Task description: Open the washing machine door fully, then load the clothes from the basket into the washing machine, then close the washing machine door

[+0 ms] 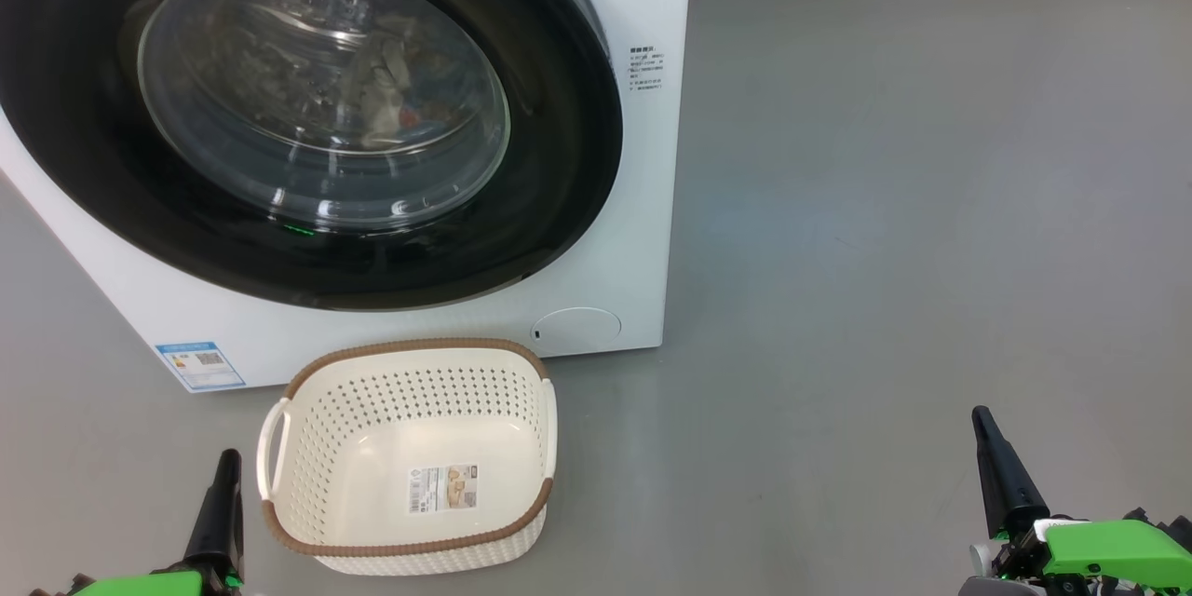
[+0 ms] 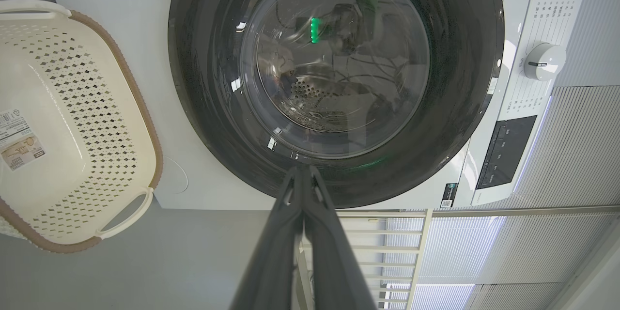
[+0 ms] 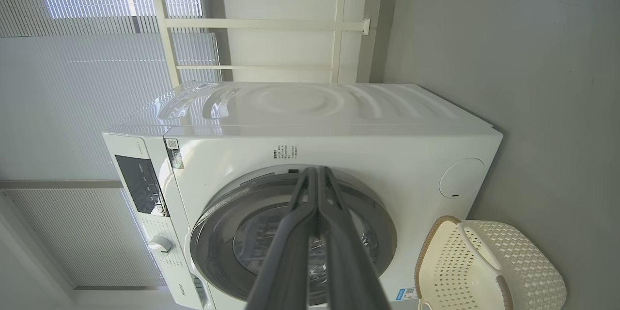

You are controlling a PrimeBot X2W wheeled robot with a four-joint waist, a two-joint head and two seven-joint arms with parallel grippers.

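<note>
The washing machine (image 1: pixel 643 233) stands white and boxy ahead of me, and its black-rimmed washing machine door (image 1: pixel 321 98) stands slightly ajar. Through the glass bowl, crumpled clothes (image 1: pixel 386 98) lie in the drum. The cream basket (image 1: pixel 410 396) with a brown rim stands on the floor just in front of the machine, holding nothing but a paper label. My left gripper (image 1: pixel 226 461) rests shut at the lower left beside the basket. My right gripper (image 1: pixel 982 419) is shut at the lower right, well off from both. In the left wrist view the left gripper (image 2: pixel 302 170) points at the door (image 2: pixel 334 68).
Bare grey floor (image 1: pixel 931 205) stretches to the right of the machine. A control panel with a white dial (image 2: pixel 545 60) sits above the door. A white railing (image 2: pixel 387 247) and window blinds lie behind the machine. A blue label (image 1: pixel 200 365) marks its lower front corner.
</note>
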